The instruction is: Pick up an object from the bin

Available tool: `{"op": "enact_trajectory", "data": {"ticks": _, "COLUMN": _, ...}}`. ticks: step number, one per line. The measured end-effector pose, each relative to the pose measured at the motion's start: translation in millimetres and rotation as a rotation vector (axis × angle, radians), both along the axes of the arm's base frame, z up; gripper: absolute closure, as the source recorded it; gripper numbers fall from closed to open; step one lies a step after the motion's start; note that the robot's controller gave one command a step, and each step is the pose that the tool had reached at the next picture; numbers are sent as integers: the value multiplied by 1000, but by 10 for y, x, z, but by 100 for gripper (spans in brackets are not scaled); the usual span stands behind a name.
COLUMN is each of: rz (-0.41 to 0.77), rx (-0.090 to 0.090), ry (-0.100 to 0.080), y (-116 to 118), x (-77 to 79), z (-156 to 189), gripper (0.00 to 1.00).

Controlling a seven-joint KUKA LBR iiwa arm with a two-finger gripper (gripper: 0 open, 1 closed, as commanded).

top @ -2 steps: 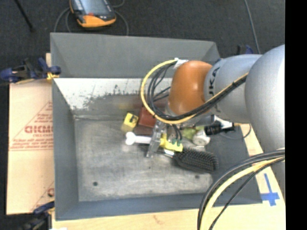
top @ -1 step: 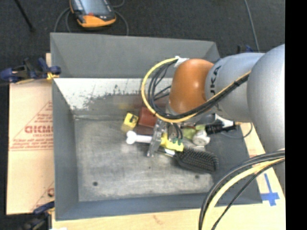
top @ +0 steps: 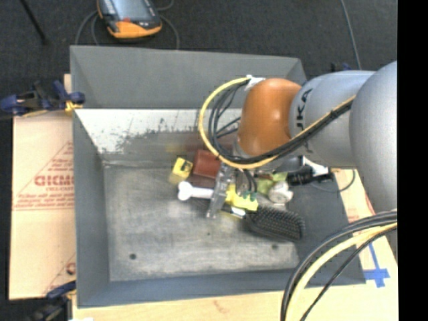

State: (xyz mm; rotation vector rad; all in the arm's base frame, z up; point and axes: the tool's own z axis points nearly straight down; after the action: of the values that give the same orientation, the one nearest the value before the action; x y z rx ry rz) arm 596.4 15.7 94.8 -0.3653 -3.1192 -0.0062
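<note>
My gripper [top: 215, 204] reaches down from under the orange cover to the bin floor near the middle. Its metal fingers stand beside a white bone-shaped piece [top: 192, 192] on their left and touch or overlap a yellow object [top: 241, 200] on their right. A black hairbrush [top: 274, 223] lies just right of and below the fingers. A brown-red block [top: 204, 164] and a small yellow piece [top: 180, 169] sit behind, toward the back wall. Nothing shows between the fingers.
A greenish and white thing [top: 276, 191] lies half hidden under the arm at the right. The bin's left half and front floor are bare grey metal. The arm and its cables cover the right back part.
</note>
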Motion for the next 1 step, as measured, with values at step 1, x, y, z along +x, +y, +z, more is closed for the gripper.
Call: {"op": "enact_trajectory", "data": {"ticks": 1, "rz": 0, "rx": -1, "ry": 4, "y": -3, "x": -9, "z": 230, "gripper": 100}}
